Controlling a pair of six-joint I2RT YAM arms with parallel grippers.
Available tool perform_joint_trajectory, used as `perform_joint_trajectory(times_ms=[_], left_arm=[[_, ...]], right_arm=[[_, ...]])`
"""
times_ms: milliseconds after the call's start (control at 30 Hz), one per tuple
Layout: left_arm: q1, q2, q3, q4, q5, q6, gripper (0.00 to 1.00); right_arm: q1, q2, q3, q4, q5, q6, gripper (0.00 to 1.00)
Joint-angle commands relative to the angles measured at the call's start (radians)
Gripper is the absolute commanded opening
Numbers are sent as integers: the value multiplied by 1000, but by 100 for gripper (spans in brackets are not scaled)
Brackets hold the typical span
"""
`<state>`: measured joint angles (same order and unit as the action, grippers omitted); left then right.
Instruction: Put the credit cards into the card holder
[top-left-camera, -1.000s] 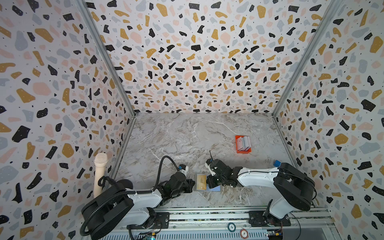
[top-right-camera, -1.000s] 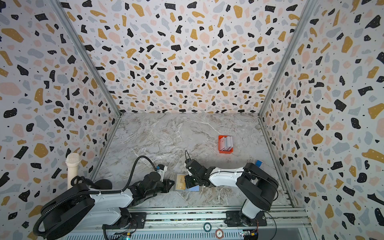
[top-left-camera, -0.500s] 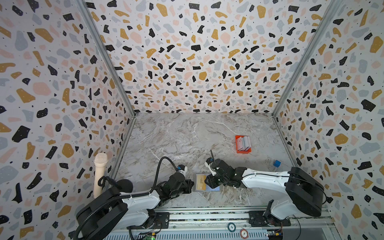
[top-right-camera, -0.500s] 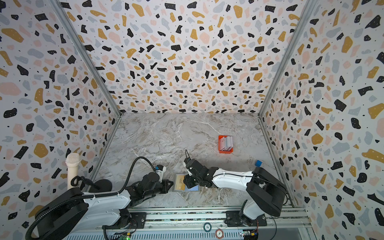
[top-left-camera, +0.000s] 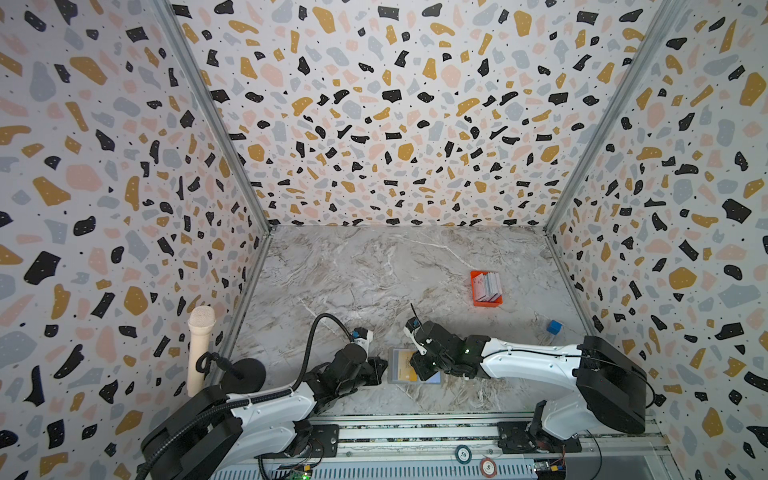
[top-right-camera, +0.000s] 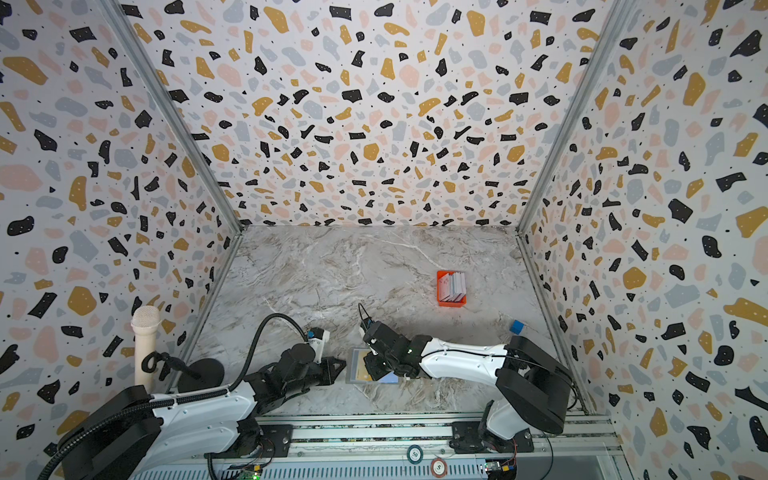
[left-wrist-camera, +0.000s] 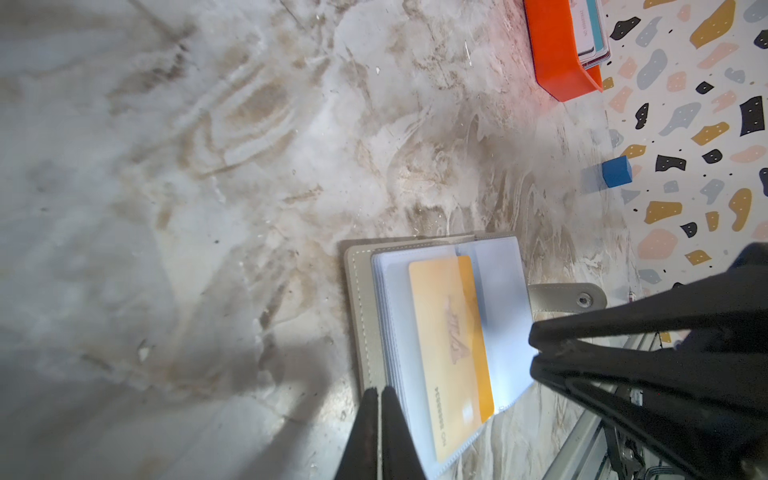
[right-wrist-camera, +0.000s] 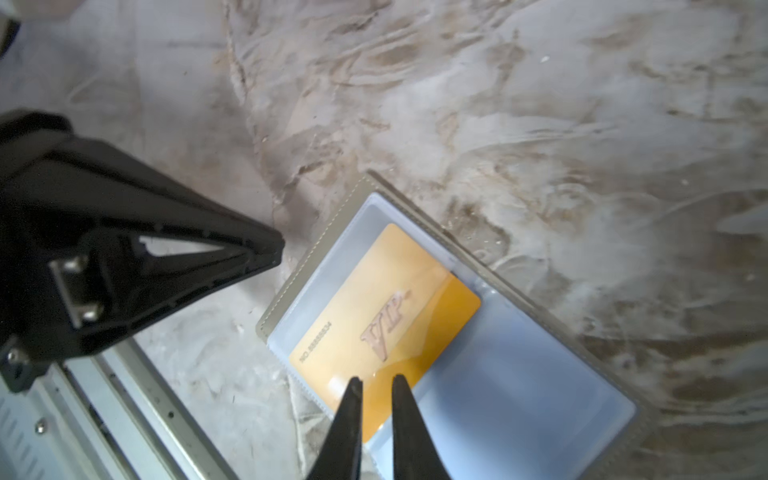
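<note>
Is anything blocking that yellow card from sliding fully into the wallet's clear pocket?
Nothing visible does. The yellow card is already mostly under a clear pocket of the card holder; only a strip shows bare, by the right gripper.

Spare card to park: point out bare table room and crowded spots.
Free: the table from the back wall forward, left of the orange tray. Crowded: the front, where left gripper and right gripper meet at the card holder.

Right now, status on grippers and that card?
Left gripper shut, tips at stitched edge of card holder. Right gripper near-closed over gold VIP card, grip unclear. Card partway into clear pocket. Other cards in orange tray; nothing blocking pocket.
</note>
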<state>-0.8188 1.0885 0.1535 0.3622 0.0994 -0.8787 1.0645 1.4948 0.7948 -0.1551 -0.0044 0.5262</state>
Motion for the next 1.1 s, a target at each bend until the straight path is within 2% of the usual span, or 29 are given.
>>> perform_joint_trajectory(times_ms=[0,167,433,867,1033,1067], left_arm=[[6,8,-12,22,10,1,8],[6,40,-6,44,22,1,8],[6,54,-12,47,17,6,5],[6,134,-18,124,53,1,4],[6,110,-28,115,47,1,4],[7,94,-32,105,39,-29,4]], right_arm=[[-10,19,29,-64,62,-20,8],[-18,64,11,-23,22,-14,6],[-21,88,6,-34,44,-6,0],[-11,117,-12,77,-59,-5,0],[-15,124,-19,81,-78,-3,0],[-17,119,-24,86,-80,0,0]])
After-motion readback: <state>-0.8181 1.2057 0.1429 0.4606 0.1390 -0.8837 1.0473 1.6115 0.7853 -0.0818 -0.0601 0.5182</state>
